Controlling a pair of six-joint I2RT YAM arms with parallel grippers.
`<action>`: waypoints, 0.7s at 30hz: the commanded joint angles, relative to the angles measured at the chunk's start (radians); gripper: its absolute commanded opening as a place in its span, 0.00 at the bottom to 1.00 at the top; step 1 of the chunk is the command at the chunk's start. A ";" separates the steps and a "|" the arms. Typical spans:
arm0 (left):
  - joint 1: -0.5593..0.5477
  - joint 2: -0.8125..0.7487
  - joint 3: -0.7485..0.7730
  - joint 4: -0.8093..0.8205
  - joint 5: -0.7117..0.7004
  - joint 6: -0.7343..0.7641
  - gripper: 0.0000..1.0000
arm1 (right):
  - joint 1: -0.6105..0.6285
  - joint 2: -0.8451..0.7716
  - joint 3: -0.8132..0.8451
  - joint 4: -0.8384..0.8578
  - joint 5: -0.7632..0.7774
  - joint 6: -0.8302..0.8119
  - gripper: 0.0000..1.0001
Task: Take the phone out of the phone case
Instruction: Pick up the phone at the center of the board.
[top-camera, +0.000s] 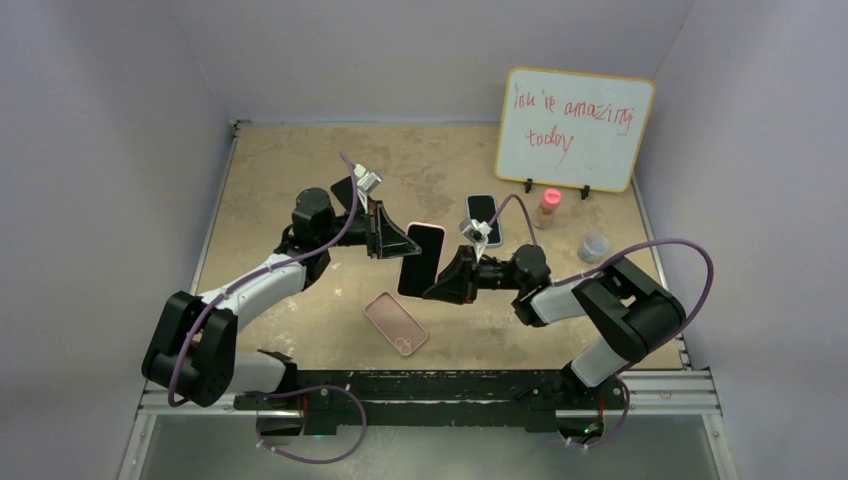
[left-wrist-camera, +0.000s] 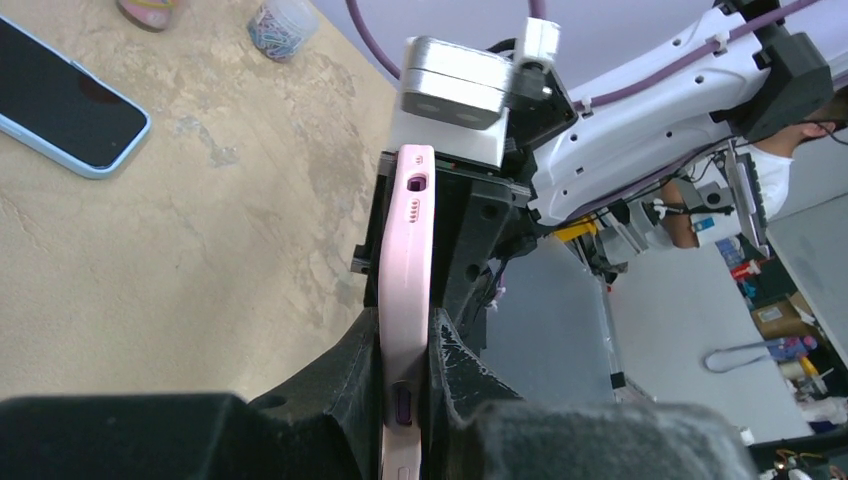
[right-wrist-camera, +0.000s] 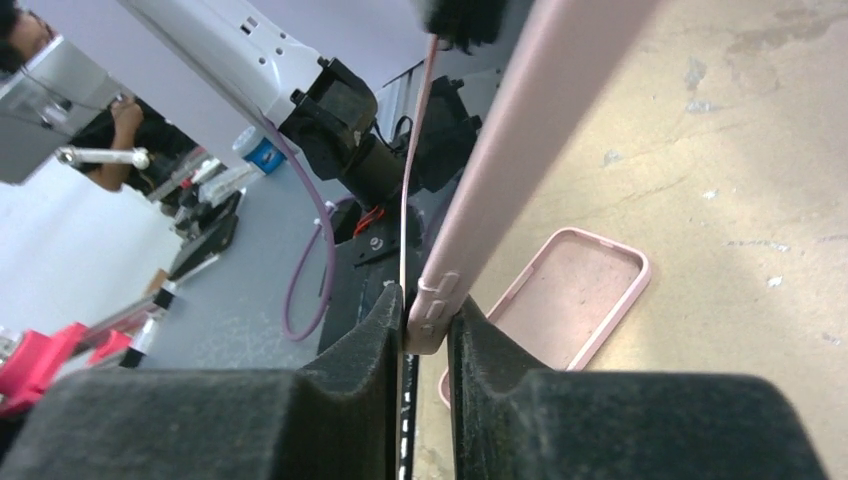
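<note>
A phone (top-camera: 420, 265) with a dark screen sits in a pink phone case (top-camera: 433, 229) and is held upright above the middle of the table. My left gripper (top-camera: 403, 244) is shut on the case's upper left edge. In the left wrist view the pink side (left-wrist-camera: 405, 260) runs between its fingers (left-wrist-camera: 408, 375). My right gripper (top-camera: 436, 288) is shut on the lower right corner. In the right wrist view that corner (right-wrist-camera: 432, 310), with its buttons, is pinched between the pads (right-wrist-camera: 428, 325). A thin pale edge (right-wrist-camera: 408, 190) stands just left of the case there.
An empty pink case (top-camera: 396, 322) (right-wrist-camera: 575, 300) lies on the table below the held phone. A blue-cased phone (top-camera: 484, 218) (left-wrist-camera: 65, 100) lies behind. A whiteboard (top-camera: 574, 128), an orange-lidded jar (top-camera: 548, 208) and a clear jar (top-camera: 594, 246) stand at the back right.
</note>
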 joint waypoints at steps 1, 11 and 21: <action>0.001 0.018 0.060 -0.068 -0.074 0.069 0.03 | 0.001 0.010 0.006 0.290 -0.035 0.004 0.11; 0.001 -0.001 0.098 -0.356 -0.447 0.225 0.52 | -0.004 -0.042 0.060 -0.059 0.030 -0.118 0.00; 0.001 -0.038 -0.107 -0.012 -0.305 0.075 0.62 | -0.014 -0.009 0.046 0.170 -0.013 0.049 0.00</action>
